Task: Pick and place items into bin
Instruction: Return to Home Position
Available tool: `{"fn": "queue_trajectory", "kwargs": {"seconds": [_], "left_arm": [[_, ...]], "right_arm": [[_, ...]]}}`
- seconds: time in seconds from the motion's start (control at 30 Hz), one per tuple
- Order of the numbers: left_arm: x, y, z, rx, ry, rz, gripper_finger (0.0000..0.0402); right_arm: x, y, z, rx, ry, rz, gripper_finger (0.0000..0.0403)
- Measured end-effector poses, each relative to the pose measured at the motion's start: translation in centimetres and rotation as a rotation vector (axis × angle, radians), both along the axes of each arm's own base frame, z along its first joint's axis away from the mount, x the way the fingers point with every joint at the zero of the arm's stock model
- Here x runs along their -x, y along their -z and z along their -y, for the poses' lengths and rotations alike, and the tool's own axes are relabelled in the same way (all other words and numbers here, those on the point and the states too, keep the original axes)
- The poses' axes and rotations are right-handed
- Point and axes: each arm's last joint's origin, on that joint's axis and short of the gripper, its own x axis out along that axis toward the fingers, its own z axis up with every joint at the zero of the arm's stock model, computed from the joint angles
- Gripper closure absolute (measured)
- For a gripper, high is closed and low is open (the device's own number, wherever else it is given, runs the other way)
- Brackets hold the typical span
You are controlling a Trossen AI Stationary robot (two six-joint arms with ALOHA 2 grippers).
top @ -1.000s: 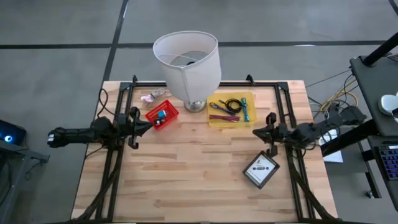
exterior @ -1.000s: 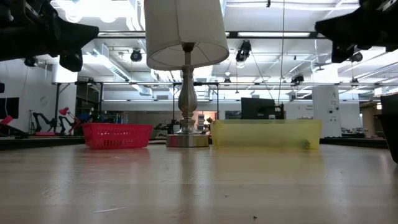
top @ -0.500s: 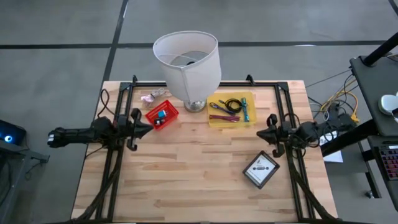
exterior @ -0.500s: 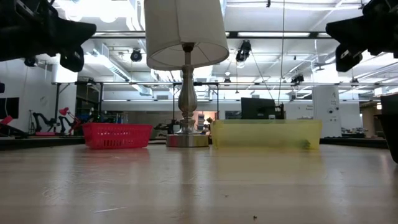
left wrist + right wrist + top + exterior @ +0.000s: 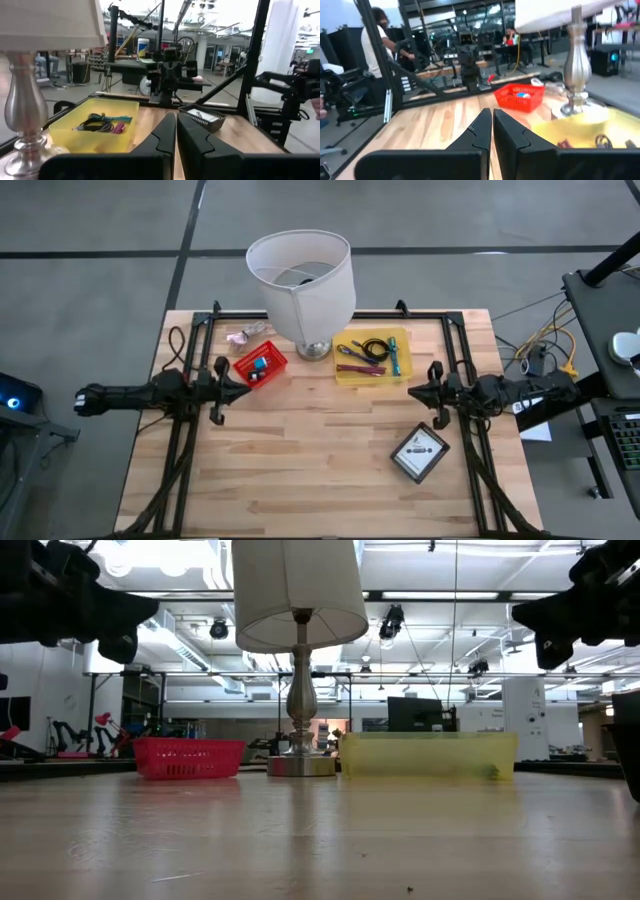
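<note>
The purple sticks (image 5: pixel 360 368), teal pen (image 5: pixel 396 358) and black cable (image 5: pixel 375 347) lie in the yellow tray (image 5: pixel 404 336) toward the desk's far edge, seemingly nearer the right gripper (image 5: pixel 411 392) than the left gripper (image 5: pixel 243 386), and both grippers have their fingers together, holding nothing.

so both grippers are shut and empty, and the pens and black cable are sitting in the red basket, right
Not the red basket: the high view shows the pens and black cable lying in the yellow tray, on the lamp's other side. The left gripper and right gripper are indeed shut and empty.
</note>
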Motion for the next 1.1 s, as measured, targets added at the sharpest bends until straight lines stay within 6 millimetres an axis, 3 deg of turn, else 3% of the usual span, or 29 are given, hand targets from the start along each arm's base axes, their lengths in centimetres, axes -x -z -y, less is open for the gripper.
{"fn": "queue_trajectory", "kwargs": {"seconds": [1.1], "left_arm": [[-0.26, 0.44, -0.01, 0.081, 0.004, -0.041, 0.0402]], "right_arm": [[-0.31, 0.58, 0.13, 0.029, -0.014, -0.068, 0.0394]]}}
